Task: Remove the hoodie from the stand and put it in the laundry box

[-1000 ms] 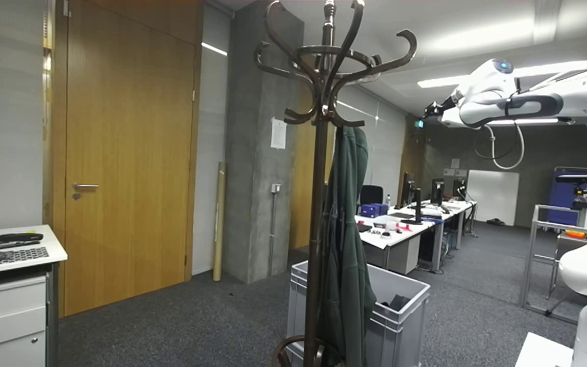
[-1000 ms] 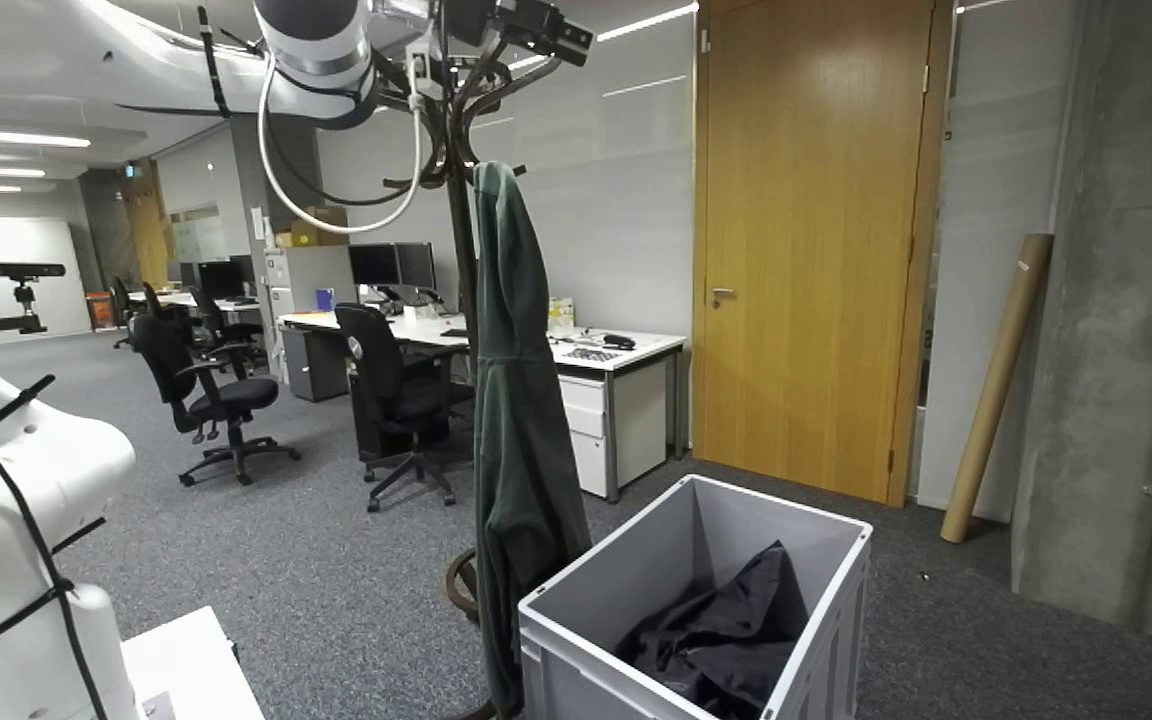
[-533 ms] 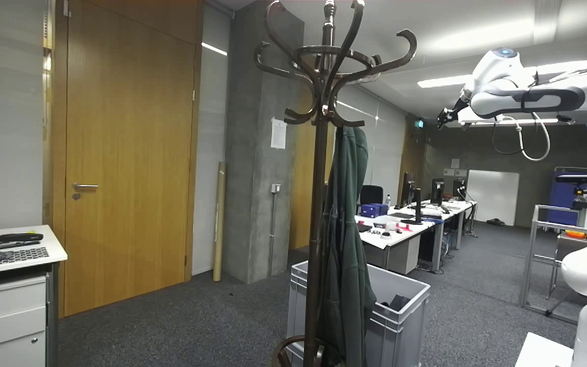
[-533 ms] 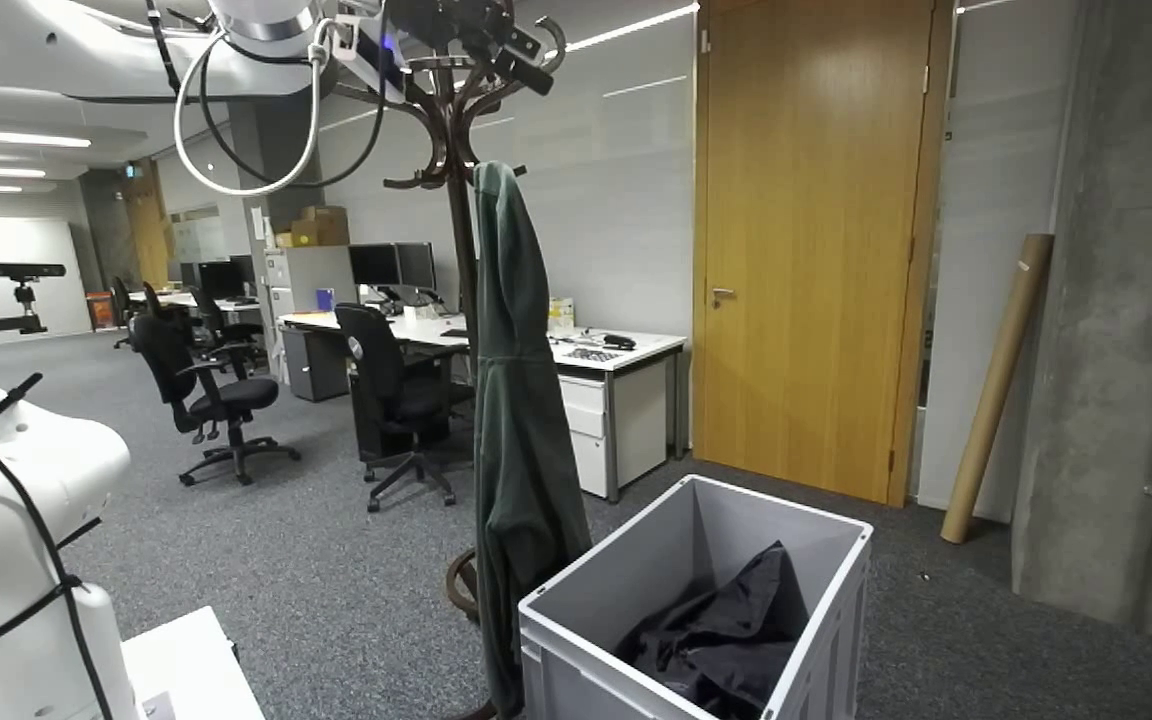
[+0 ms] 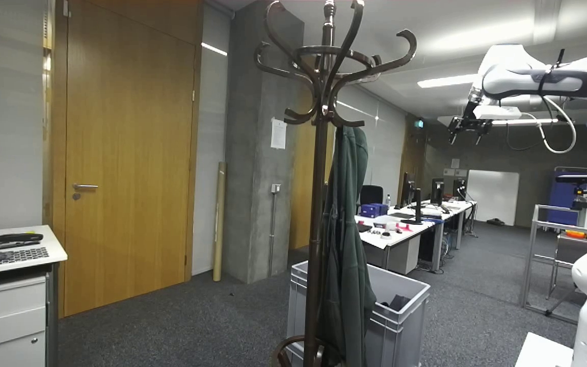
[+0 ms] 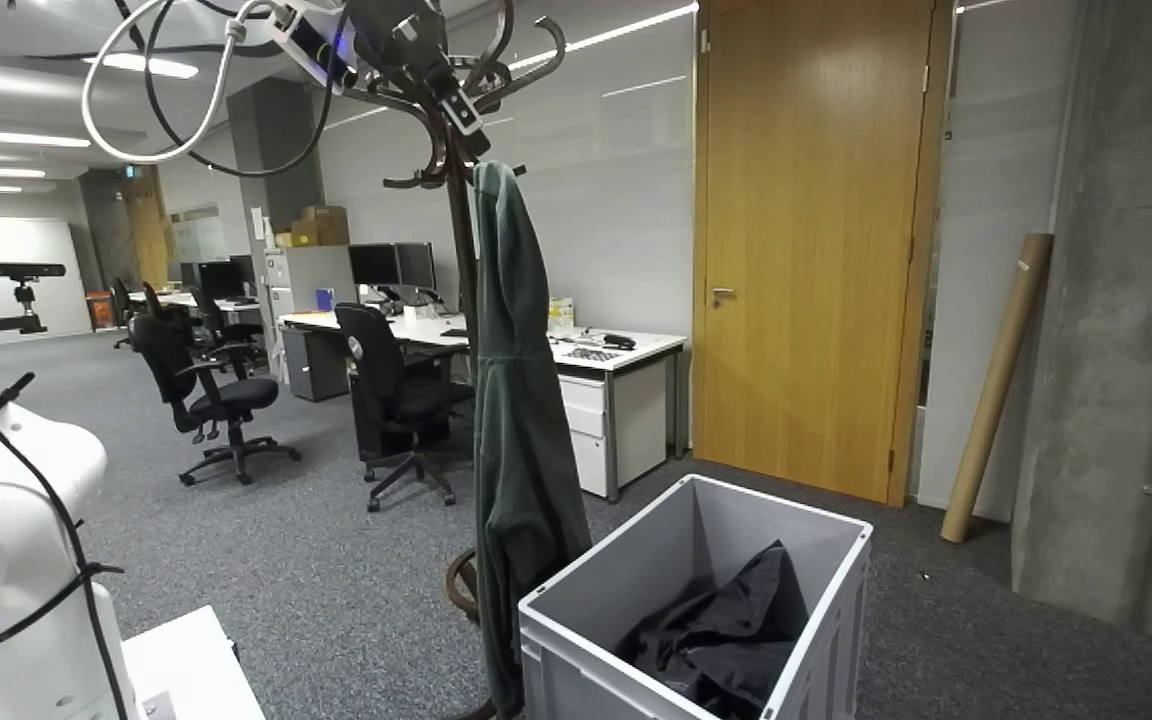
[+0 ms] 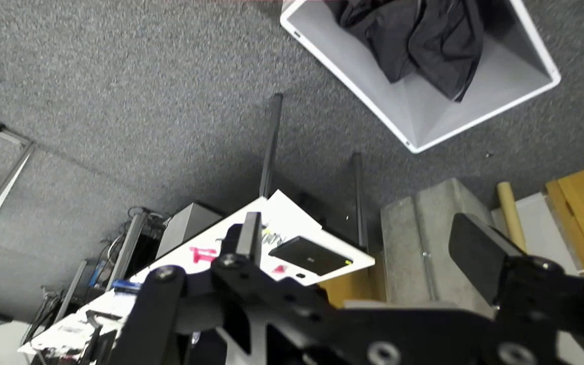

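Gripper [image 7: 357, 225] up high, jaws spread apart, released. In an exterior view: grey laundry box [image 6: 756, 525] on floor [image 6: 336, 580], nearer than front right corner of the white worktop [image 6: 651, 347]; black hoodie [image 6: 726, 630] crumpled inside it. Dark green coat [image 6: 526, 430] hangs on the brown stand [image 6: 462, 235], ahead of worktop's front edge; its lower part is at the box's side, can't tell if touching. Black chair [image 6: 373, 365] by the front edge, small black item [image 6: 619, 341] near right edge, monitors [image 6: 374, 265] toward left end. Wood door [image 6: 806, 250] farther back, beyond right edge.
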Motion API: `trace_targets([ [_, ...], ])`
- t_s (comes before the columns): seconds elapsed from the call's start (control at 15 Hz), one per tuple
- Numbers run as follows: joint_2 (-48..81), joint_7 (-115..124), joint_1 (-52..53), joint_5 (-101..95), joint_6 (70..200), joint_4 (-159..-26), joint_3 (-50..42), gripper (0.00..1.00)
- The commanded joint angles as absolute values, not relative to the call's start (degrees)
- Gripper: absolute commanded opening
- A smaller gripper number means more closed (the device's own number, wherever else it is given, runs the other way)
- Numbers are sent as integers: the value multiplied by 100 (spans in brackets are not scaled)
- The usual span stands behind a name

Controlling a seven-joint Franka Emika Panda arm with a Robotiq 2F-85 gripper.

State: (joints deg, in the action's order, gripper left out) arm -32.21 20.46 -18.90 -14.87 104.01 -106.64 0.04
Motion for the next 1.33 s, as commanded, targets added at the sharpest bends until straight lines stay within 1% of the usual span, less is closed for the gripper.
trace_targets([
  [0.0, -3108, 1521, -1487, -1235, 9587, -10324, -317, 100],
  [0.2, -3222, 1325, -1331, -1289, 9489, -10564, -423, 100],
  [0.4, -3382, 1319, -1232, -1170, 9857, -10987, -564, 100],
  [0.67, -3491, 1396, -1206, -825, 10025, -11492, -707, 100],
  [0.87, -3524, 1549, -1281, -802, 10275, -11896, -663, 100],
  [0.93, -3318, 1472, -1298, -867, 9976, -11519, -645, 100],
  [1.27, -3339, 1481, -1302, -864, 10126, -11741, -641, 100],
])
